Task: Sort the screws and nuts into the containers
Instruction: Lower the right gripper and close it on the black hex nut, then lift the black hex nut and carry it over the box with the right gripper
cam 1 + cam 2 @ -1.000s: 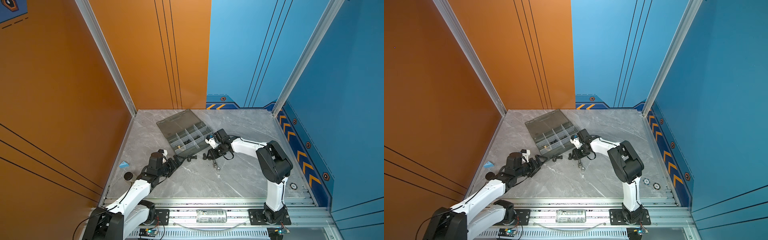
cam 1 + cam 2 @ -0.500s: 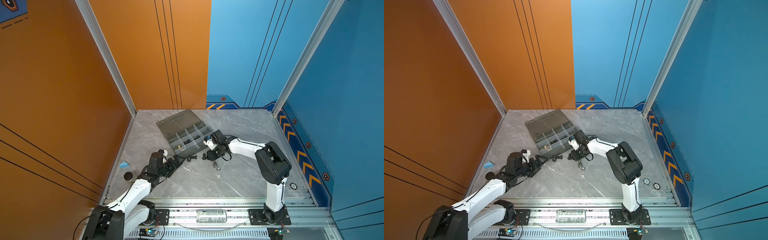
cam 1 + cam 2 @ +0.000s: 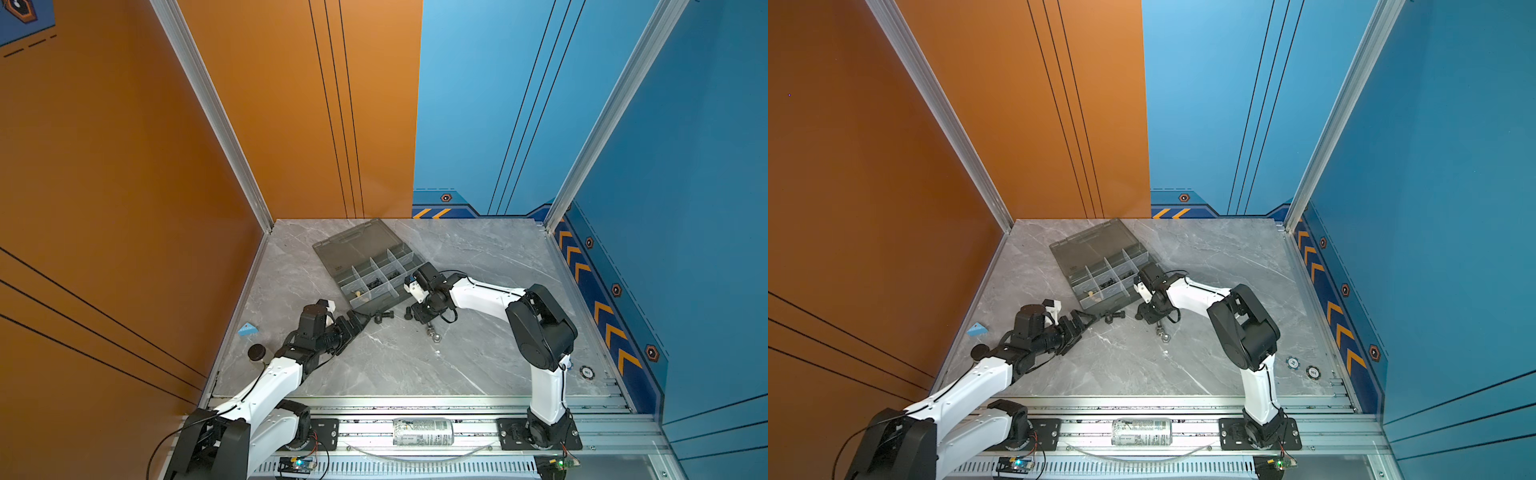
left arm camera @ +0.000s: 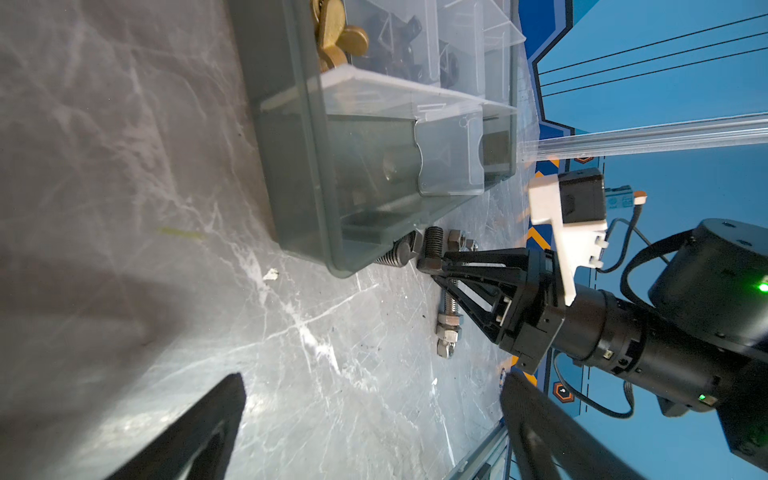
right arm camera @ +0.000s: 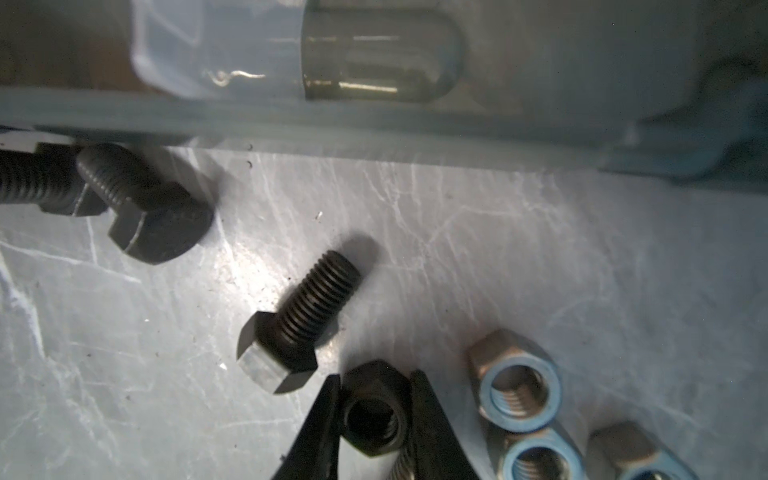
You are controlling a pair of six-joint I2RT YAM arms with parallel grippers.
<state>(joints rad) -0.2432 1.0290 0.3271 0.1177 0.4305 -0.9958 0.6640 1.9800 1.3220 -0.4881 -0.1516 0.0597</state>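
In the right wrist view my right gripper (image 5: 375, 386) is shut on a black nut (image 5: 376, 415) resting on the table, one finger against each side. A short black screw (image 5: 303, 320) lies just beside it, two more black screws (image 5: 141, 203) lie by the box wall, and silver nuts (image 5: 517, 382) sit on the other side. The grey organizer box (image 3: 332, 259) with its containers stands open behind my right gripper (image 3: 417, 313). My left gripper (image 4: 374, 378) is open and empty, low over bare table, facing a long silver screw (image 4: 449, 320).
A blue wedge (image 3: 248, 329) and a dark-capped jar (image 3: 257, 352) sit near the left wall. A can (image 3: 423, 432) lies on the front rail. Two chips (image 3: 1293, 363) rest at the front right. Brass pieces (image 4: 336, 33) lie in one compartment.
My right gripper has shifted slightly left along the box front and closed its fingers on the black nut. The left arm has hardly moved.
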